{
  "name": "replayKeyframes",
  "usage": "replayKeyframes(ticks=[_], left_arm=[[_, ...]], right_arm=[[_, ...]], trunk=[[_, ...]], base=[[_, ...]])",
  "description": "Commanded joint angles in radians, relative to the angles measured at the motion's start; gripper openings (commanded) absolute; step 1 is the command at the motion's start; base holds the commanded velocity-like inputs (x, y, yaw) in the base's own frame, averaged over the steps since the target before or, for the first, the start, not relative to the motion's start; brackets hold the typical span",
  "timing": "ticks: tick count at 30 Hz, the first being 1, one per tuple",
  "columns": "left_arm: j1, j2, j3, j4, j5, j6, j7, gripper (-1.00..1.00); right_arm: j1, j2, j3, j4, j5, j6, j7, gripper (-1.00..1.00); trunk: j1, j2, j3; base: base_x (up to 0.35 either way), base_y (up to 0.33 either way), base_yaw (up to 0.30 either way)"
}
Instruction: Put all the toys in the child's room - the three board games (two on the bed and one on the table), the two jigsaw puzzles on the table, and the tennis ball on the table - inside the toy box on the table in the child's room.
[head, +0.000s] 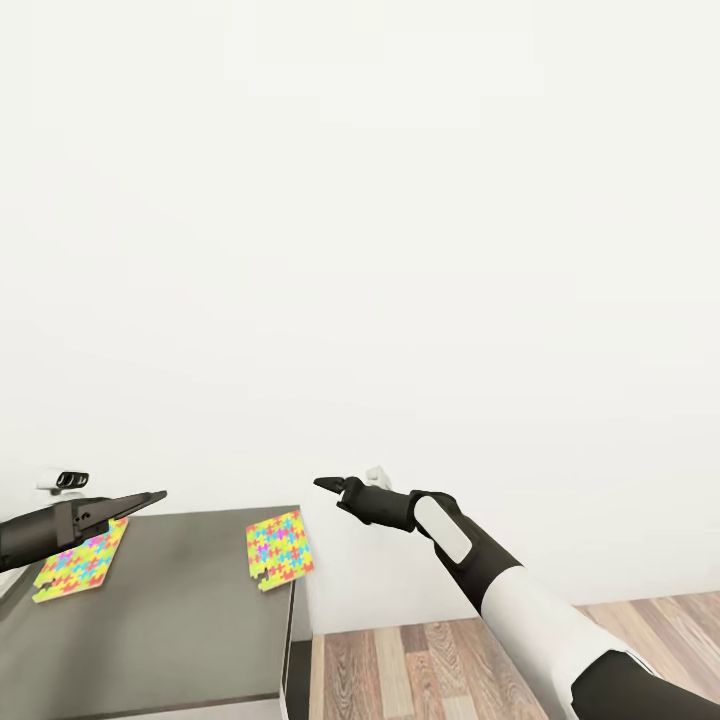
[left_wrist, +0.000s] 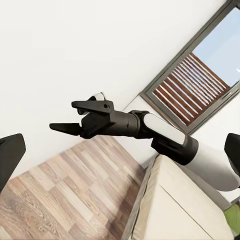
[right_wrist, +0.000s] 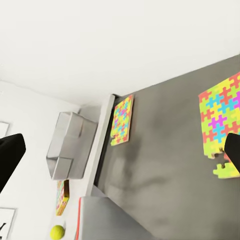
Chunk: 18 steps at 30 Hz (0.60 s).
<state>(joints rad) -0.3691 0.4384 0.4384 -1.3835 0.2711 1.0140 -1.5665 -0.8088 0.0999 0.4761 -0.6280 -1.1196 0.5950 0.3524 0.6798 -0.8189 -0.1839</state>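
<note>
Currently, both jigsaw puzzles (head: 279, 549) (head: 82, 559) lie flat on the dark table (head: 190, 610) at lower left. Treat each as a thin, light sheet, probably flexible; pinch an overhanging edge. Your right gripper (left_wrist: 75, 116) is spread and empty. Your left gripper (head: 150, 497) is spread too.

multicoloured jigsaw puzzles (head: 277, 549) on a dark grey table (head: 170, 620), yellow-green tennis ball (right_wrist: 57, 231), wood-plank floor (head: 420, 670).

White-sleeved right arm (head: 540, 610), black wrist, slim black pincer (head: 335, 488)
</note>
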Motion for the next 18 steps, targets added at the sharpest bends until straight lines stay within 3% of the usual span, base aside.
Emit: replayKeyframes(ticks=[1, 8, 18], left_arm=[[-0.001, 0.0, 0.001, 0.0, -0.001, 0.011, -0.004, 1.0], [-0.001, 0.0, 0.003, 0.0, -0.001, 0.011, -0.004, 1.0], [-0.001, 0.0, 0.003, 0.0, -0.001, 0.011, -0.004, 1.0]], right_arm=[[-0.001, -0.001, 0.001, 0.001, -0.001, 0.002, 0.002, 1.0], [-0.001, -0.002, 0.0, 0.001, 0.0, 0.002, 0.002, 1.0], [-0.001, -0.003, -0.017, 0.001, 0.0, 0.002, 0.002, 1.0]], trunk=[[0.0, -0.001, 0.0], [0.0, -0.001, 0.012], [0.039, -0.071, -0.003]], base=[[0.0, 0.0, 0.0], [0.0, 0.0, 0.0], [0.0, 0.0, 0.0]])
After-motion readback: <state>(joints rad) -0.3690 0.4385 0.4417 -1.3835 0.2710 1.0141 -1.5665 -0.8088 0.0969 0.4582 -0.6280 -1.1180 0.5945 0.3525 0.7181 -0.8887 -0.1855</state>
